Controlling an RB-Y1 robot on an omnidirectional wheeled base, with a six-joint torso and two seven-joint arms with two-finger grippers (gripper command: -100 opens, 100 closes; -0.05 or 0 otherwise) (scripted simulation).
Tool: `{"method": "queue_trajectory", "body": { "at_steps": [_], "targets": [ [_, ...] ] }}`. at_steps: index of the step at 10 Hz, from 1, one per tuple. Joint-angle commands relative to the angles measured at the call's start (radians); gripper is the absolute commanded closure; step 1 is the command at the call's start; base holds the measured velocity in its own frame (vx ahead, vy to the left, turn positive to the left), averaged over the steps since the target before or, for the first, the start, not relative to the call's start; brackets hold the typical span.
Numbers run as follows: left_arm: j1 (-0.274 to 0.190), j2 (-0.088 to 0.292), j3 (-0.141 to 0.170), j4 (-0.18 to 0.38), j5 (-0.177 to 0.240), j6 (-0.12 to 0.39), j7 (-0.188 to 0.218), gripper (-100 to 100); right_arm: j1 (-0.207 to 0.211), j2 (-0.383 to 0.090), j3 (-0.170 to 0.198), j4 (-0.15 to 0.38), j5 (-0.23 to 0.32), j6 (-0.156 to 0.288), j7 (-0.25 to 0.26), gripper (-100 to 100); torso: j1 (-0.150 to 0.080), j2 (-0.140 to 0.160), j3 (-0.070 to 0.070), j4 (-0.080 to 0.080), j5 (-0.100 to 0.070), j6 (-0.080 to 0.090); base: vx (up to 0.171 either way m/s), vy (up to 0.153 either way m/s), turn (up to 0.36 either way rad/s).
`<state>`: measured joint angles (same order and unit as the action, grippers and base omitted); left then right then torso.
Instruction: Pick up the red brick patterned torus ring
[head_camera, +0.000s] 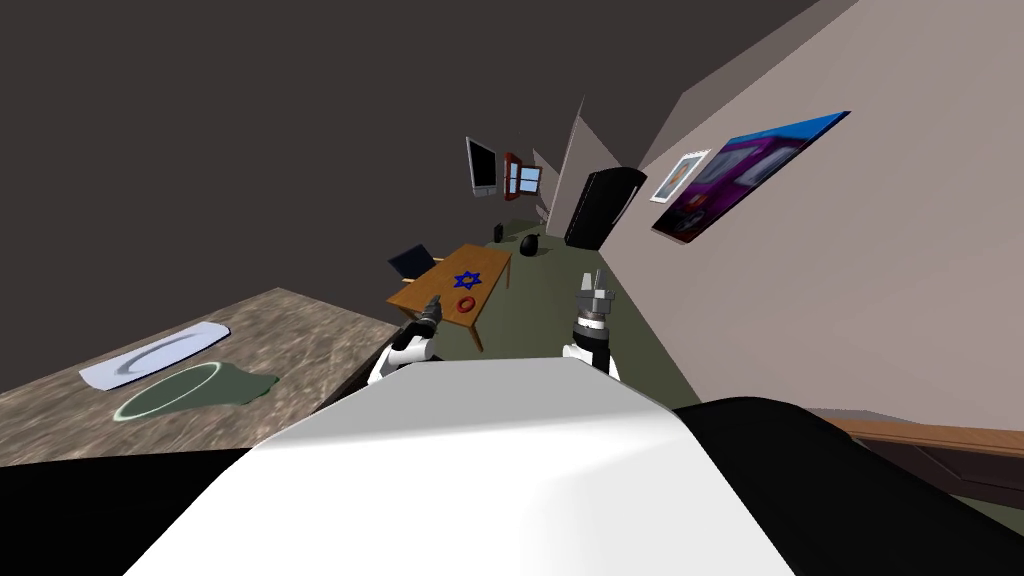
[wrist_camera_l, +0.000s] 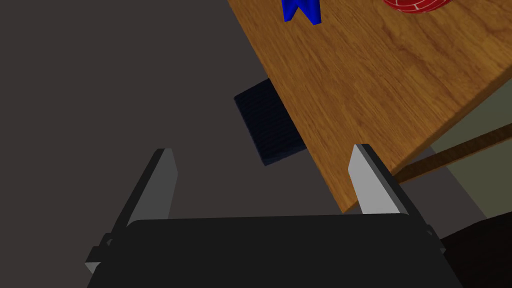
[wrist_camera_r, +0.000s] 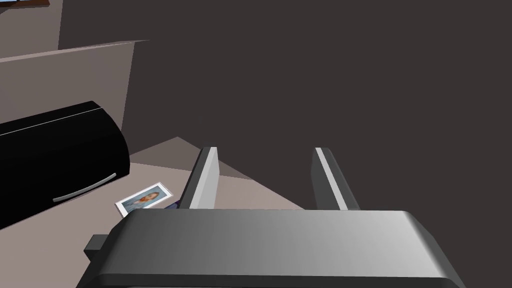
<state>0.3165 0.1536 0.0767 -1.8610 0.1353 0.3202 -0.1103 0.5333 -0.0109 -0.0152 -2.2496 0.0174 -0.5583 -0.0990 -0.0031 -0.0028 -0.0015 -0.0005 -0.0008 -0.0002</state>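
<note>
The left pincer (wrist_camera_l: 262, 150) hangs open, its two blades wide apart with nothing between them, just over the near corner of the wooden table (wrist_camera_l: 380, 90); one blade sits above the wood and the other is off the edge, over the bare dark floor beside the table. The right pincer (head_camera: 593, 290) is held up over the floor, well apart from the table, its blades parted more narrowly and empty. Further along the tabletop lies the red brick-patterned ring (wrist_camera_l: 415, 5), flat on the wood and well past the left blades, off to one side of their line. Just beyond it is a blue star (head_camera: 467, 281). Coming down from here would likely catch a blade on the table edge. Reaching forward without also shifting sideways would probably miss the ring. Since it lies flat, closing too high could skid it toward the star.
</note>
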Motion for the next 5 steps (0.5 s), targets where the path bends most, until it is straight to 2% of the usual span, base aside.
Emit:
{"method": "queue_trajectory", "body": {
  "at_steps": [1, 4, 5],
  "targets": [
    [-0.009, -0.001, 0.007, 0.001, 0.002, 0.048, -0.004, -100, 0.0, 0.0, 0.0, 0.0, 0.0, 0.0, 0.0, 0, 0.0, 0.0, 0.0, 0.0, 0.0, 0.0, 0.034, -0.043, -0.007],
    [-0.038, 0.002, 0.03, 0.06, 0.014, 0.127, -0.021, -100, 0.0, 0.0, 0.0, 0.0, 0.0, 0.0, 0.0, 0, 0.001, 0.0, 0.0, 0.0, 0.0, 0.0, 0.046, -0.043, -0.015],
    [-0.038, 0.002, 0.03, 0.06, 0.014, 0.135, -0.021, -100, 0.0, 0.0, 0.0, 0.0, 0.0, 0.0, 0.0, 0, 0.001, -0.001, 0.0, 0.0, 0.0, 0.0, 0.049, -0.037, -0.004]
  ]
}}
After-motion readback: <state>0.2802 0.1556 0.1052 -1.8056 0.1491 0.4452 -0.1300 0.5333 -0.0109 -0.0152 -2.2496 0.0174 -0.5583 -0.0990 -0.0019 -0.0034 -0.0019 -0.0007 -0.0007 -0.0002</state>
